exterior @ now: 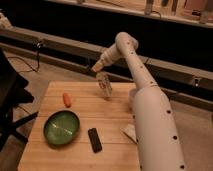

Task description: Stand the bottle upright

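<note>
The bottle (105,84) is small, slender and pale, with a faint label patch. It stands a little tilted near the far edge of the wooden table (80,155). My gripper (98,66) is directly above its top, at or just touching it. I cannot tell whether it holds the bottle. The white arm (150,115) reaches in from the lower right, over the table's right side.
An orange carrot-like piece (66,99) lies at the left. A green bowl (61,127) sits at the front left, with a black phone-like slab (94,139) beside it. A pale sponge-like block (129,132) peeks out beside the arm. A dark rail runs behind the table.
</note>
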### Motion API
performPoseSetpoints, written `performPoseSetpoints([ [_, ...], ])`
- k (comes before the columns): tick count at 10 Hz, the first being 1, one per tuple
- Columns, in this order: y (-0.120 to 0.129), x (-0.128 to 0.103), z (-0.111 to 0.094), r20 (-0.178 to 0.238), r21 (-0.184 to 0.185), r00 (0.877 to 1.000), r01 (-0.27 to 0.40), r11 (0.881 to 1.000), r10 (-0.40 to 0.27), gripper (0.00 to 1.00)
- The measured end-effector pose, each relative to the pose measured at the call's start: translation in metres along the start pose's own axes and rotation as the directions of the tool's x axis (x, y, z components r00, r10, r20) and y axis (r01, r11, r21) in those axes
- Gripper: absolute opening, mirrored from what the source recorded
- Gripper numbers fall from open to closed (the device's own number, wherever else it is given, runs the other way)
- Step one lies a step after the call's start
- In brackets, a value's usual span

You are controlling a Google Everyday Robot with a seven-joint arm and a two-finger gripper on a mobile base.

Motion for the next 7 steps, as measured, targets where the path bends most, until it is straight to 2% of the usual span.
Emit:
performPoseSetpoints([
  [3, 0.0032, 0.0061, -0.0032, -0.067, -0.014, 0.996, 0.054, 0.998, -0.054, 0.10],
  [7, 0.0073, 0.0140, -0.0051, -0.165, -0.016, 0.981, 0.102, 0.995, -0.103, 0.10],
])
